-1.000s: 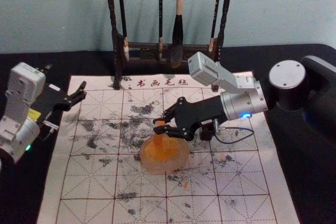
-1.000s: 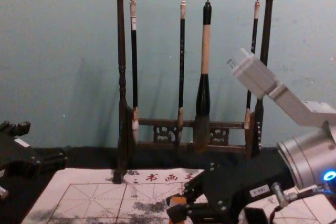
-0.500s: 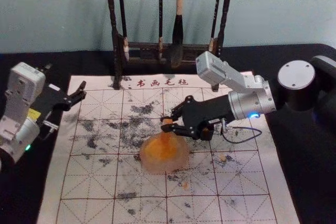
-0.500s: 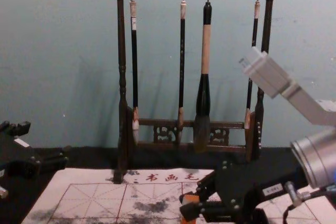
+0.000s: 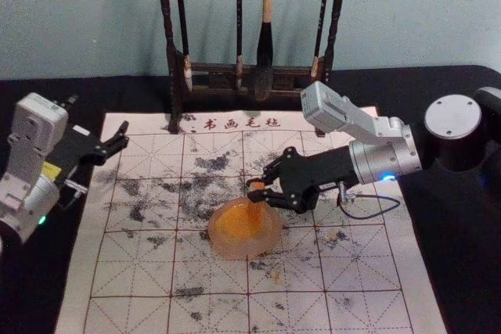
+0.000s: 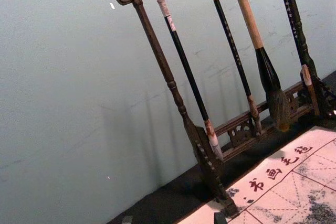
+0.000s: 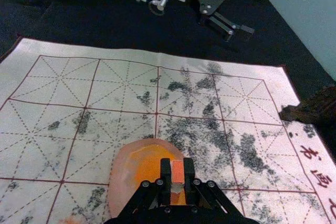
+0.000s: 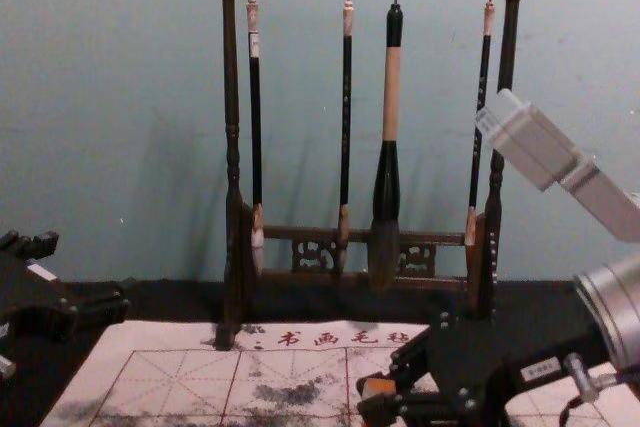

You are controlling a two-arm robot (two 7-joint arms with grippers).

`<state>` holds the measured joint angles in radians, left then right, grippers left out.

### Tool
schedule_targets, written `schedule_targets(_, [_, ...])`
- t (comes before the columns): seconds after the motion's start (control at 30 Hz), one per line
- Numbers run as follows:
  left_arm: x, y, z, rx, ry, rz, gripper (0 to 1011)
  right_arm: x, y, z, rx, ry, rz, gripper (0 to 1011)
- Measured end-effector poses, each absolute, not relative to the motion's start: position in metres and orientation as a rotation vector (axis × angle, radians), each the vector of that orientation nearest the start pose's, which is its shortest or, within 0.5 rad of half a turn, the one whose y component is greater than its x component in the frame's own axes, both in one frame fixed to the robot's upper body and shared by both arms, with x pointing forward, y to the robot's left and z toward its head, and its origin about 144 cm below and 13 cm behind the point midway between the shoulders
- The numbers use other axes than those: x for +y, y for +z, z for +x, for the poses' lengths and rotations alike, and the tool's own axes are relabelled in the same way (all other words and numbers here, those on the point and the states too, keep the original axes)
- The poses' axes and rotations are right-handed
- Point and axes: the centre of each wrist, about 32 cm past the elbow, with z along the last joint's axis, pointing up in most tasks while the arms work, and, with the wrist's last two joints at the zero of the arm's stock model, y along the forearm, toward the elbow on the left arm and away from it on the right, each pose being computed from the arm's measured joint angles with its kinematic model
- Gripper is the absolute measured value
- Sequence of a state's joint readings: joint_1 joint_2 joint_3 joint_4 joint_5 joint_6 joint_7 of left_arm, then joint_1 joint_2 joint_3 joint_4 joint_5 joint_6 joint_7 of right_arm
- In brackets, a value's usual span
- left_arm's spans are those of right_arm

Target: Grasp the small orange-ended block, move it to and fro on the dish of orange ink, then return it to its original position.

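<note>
Jaws of the right gripper (image 5: 254,189) clench the block (image 7: 177,171) at the dish (image 5: 235,252), perhaps in its orange ink (image 5: 235,223), left gripper (image 5: 99,116) aside.

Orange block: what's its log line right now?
right tool: gripping block | block: over ink dish, contact unclear | left tool: open, near mat

An orange-ended block (image 7: 177,172) is upright over a pinkish, orange-inked dish (image 5: 232,248)

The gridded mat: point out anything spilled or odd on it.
Orange spots dot the mat outside the dish, on its near side and to its right, looking like stray ink. Dark smudges also blotch the printed grid, perhaps dried ink.
</note>
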<state>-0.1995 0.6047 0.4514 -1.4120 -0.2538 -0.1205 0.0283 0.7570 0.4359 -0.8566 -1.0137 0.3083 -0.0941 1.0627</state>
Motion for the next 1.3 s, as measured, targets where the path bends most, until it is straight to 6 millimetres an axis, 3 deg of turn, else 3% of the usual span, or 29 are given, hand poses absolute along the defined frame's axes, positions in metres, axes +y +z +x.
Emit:
schedule_targets(0.7, [0.310,1.140,0.489,-0.285,1.248,0.305,1001,-0.228,1.192,0.598,-0.150,0.002,-0.472,134])
schedule_targets(1.3, [0.310,1.140,0.489,-0.285,1.248,0.304,1001,-0.210,1.188,0.610,-0.150,0.027,-0.447,134])
